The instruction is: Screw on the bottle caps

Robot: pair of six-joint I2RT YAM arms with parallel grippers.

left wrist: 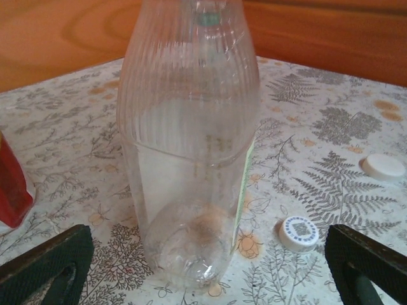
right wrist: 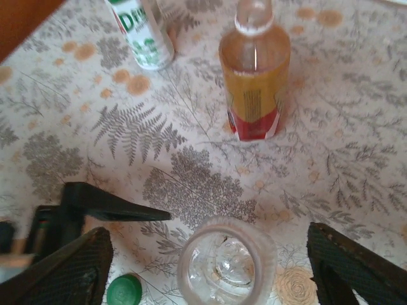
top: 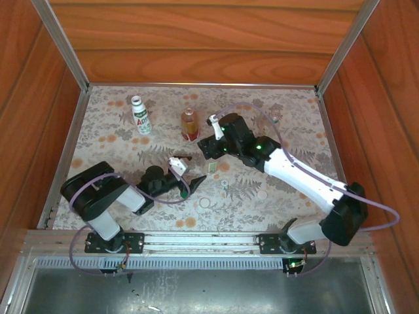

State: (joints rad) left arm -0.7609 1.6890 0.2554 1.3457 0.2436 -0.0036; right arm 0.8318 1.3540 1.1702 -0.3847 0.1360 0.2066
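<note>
A clear bottle (left wrist: 191,146) with a greenish label stands upright on the cloth just ahead of the wide-apart fingers of my left gripper (left wrist: 206,244), which is open and not touching it. My right gripper (right wrist: 208,240) hovers above the same bottle, open, with a finger on either side of its ribbed translucent top (right wrist: 226,260). A dark green cap (right wrist: 124,291) lies by the bottle's foot. Two white caps (left wrist: 298,232) (left wrist: 383,166) lie to its right. The amber bottle (right wrist: 254,76) and the white bottle (right wrist: 143,32) stand further back.
In the top view the white bottle (top: 141,114) and amber bottle (top: 190,124) stand near the back, and a small clear bottle (top: 275,116) at the back right. White caps (top: 205,203) (top: 262,194) lie on the floral cloth. Wooden walls enclose the table.
</note>
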